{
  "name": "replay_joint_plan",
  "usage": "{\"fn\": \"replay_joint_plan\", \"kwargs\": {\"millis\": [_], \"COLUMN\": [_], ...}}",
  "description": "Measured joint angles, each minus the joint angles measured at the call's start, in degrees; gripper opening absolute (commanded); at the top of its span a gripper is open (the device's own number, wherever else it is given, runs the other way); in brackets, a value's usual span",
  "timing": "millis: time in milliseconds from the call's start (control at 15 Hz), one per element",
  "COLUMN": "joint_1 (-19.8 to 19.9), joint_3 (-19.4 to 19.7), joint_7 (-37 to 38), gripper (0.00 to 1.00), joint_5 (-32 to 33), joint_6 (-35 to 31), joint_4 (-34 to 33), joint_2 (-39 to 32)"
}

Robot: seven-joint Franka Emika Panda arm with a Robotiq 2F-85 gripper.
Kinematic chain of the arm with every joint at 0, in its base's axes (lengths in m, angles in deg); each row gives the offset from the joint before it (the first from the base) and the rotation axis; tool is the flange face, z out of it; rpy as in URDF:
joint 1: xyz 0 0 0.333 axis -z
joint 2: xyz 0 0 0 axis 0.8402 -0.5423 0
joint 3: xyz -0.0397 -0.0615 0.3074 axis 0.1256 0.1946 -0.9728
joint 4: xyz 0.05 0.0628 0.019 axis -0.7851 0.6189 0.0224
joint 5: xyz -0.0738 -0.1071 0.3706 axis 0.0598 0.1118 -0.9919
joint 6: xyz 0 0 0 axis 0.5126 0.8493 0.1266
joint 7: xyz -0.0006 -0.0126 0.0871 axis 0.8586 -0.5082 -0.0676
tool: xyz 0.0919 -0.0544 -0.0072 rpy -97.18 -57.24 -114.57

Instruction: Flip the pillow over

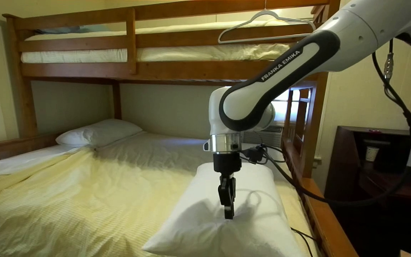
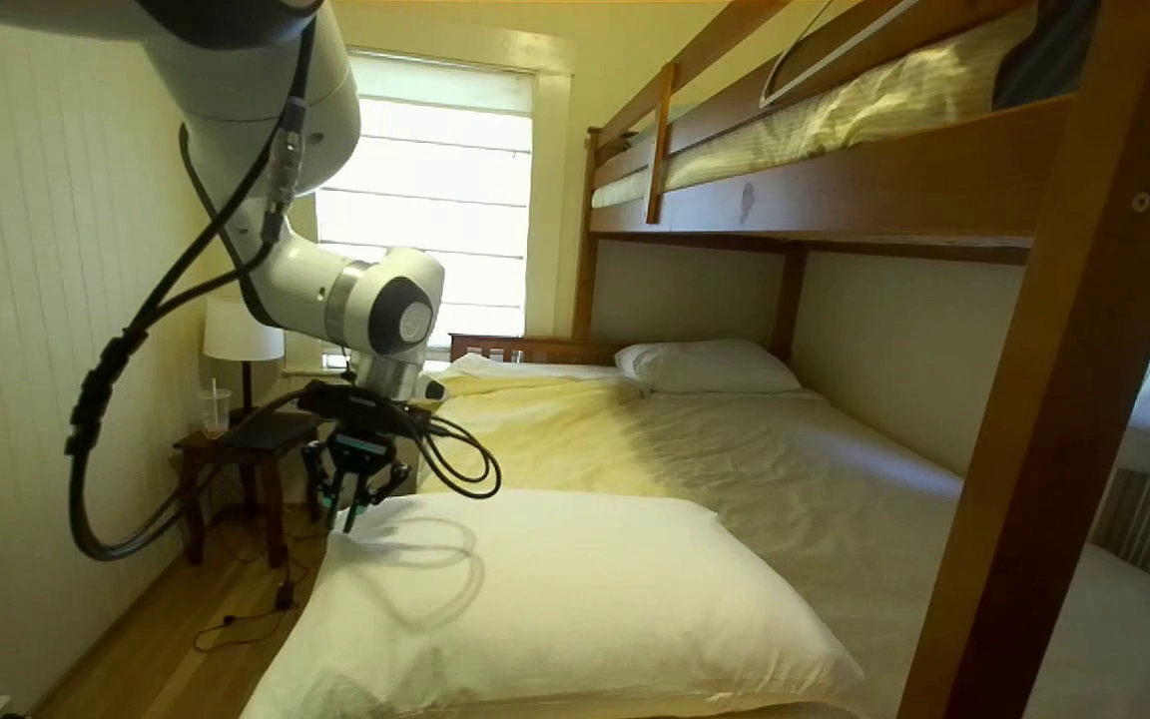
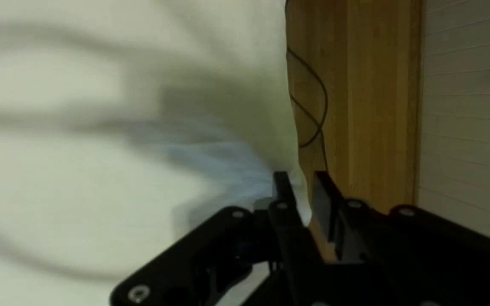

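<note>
The large white pillow (image 1: 262, 228) lies on the bed and shows in both exterior views (image 2: 575, 599). In the wrist view the pillow (image 3: 79, 182) fills the left half. My gripper (image 1: 229, 213) points down at the pillow's edge, where the fabric dips and wrinkles around the fingertips. It also shows in an exterior view (image 2: 341, 519) at the pillow's far-left edge. In the wrist view the gripper (image 3: 302, 178) has its fingers apart. One finger is over the pillow and the other is beyond its edge, with a thin strip of fabric between them, not pinched.
A flatter white pillow (image 1: 102, 132) lies at the bed's far end on a yellow sheet (image 1: 95, 200). The upper bunk (image 1: 177, 71) overhangs. A wooden side rail (image 1: 328, 221) and post (image 2: 1034, 379) border the bed. A nightstand (image 2: 266, 449) with a lamp (image 2: 244, 330) stands behind.
</note>
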Motion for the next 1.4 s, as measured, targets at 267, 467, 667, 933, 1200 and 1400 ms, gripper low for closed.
{"fn": "replay_joint_plan", "kwargs": {"millis": [267,467,667,933,1200,1400], "joint_1": [-2.00,-4.10,-6.83,-7.30,-6.31,-6.18], "joint_3": [-0.56,-3.26,-5.96,-4.96,-1.62,-1.42], "joint_7": [-1.41,-4.87,-8.31,-5.86,-2.10,-1.46], "gripper": [0.79,0.98,1.00,1.00,1.00,1.00], "joint_5": [-0.13,-5.43,-11.41,-10.69,-3.73,-3.19], "joint_6": [-6.34,-6.57,-0.72,17.94,34.99,36.98], "joint_4": [-0.62,-5.12,-10.76,-15.01,-18.79,-19.12], "joint_2": [2.43,4.37,5.29,6.98,10.90,12.01]}}
